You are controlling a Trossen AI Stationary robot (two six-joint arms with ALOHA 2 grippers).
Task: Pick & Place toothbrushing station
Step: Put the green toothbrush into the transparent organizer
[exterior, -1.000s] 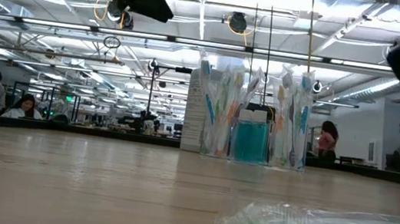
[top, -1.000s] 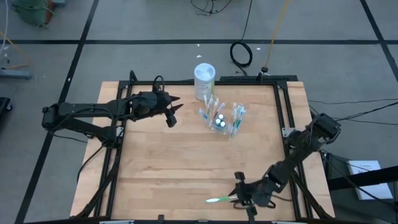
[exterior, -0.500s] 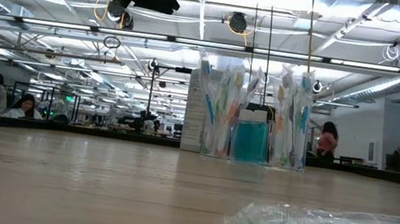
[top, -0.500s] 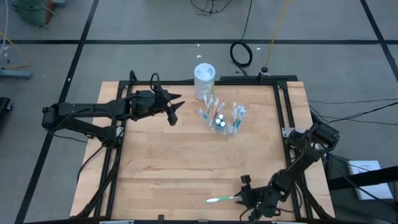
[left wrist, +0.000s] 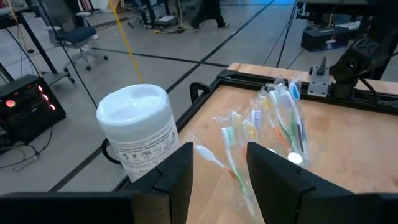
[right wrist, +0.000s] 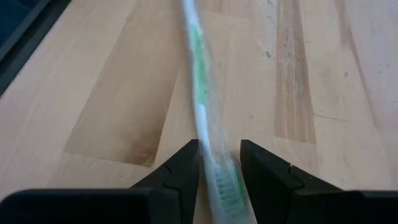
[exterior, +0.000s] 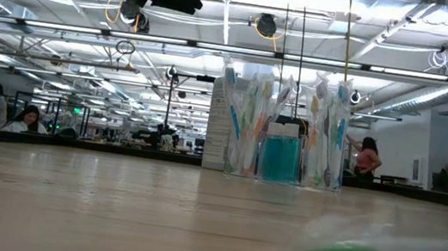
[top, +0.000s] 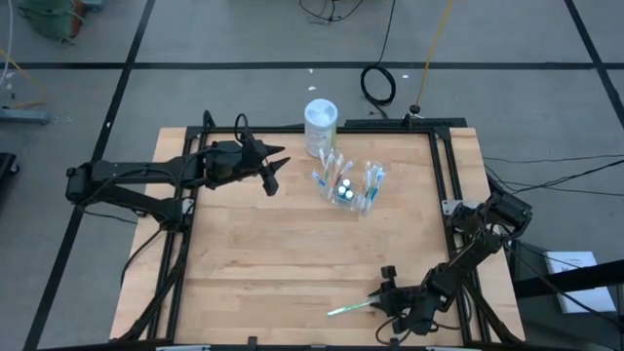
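Evidently the right gripper (right wrist: pixel 219 163) pinches a wrapped green toothbrush (right wrist: pixel 200 106) (light, stiff, its film probably slippery) by its bristle end; the left gripper (left wrist: pixel 219 168) hangs empty, fingers apart, near the clear holder (top: pixel 349 187).

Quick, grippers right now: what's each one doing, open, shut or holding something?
Left gripper: open, empty, raised beside the toothbrushing station.
Right gripper: closed on the wrapped green toothbrush at the table's near edge.

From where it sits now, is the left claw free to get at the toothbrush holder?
Probably yes. The left claw hangs open beside the toothbrushing station, with bare table between; only the white canister stands close behind it.
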